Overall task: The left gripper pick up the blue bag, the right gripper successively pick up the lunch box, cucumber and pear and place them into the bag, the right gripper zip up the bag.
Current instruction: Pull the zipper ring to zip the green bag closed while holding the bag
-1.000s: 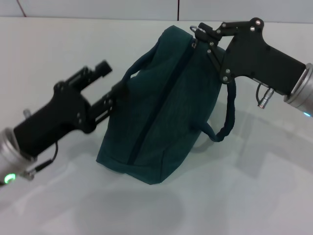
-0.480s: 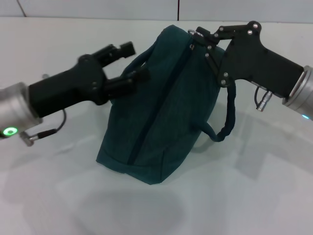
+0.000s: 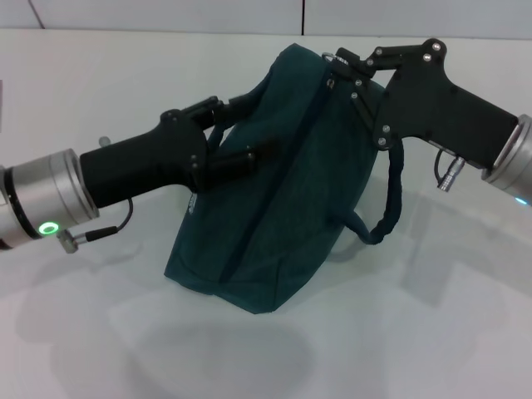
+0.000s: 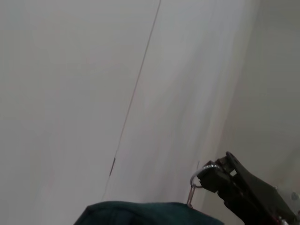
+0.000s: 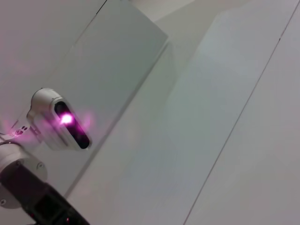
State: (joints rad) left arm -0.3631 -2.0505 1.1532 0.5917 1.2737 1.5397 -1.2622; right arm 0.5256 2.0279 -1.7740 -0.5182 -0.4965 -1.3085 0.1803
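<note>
Left end effector (image 3: 237, 133) reaches in from the near left, its two fingers spread apart against the left face of the blue bag (image 3: 283, 183). One finger (image 3: 253, 158) lies flat on the fabric, the other sits up by the left carry handle (image 3: 237, 108), and neither is closed on anything I can make out. That bag stands on the white tabletop (image 3: 374, 332), leaning, with its zipper line (image 3: 274, 174) running from the near bottom up to the far top. A second handle (image 3: 386, 208) loops down its right side. Further back, the right end effector (image 3: 342, 60) comes in from the right and is pinched shut on the metal zipper pull (image 4: 193, 187) at the bag's far top end.
</note>
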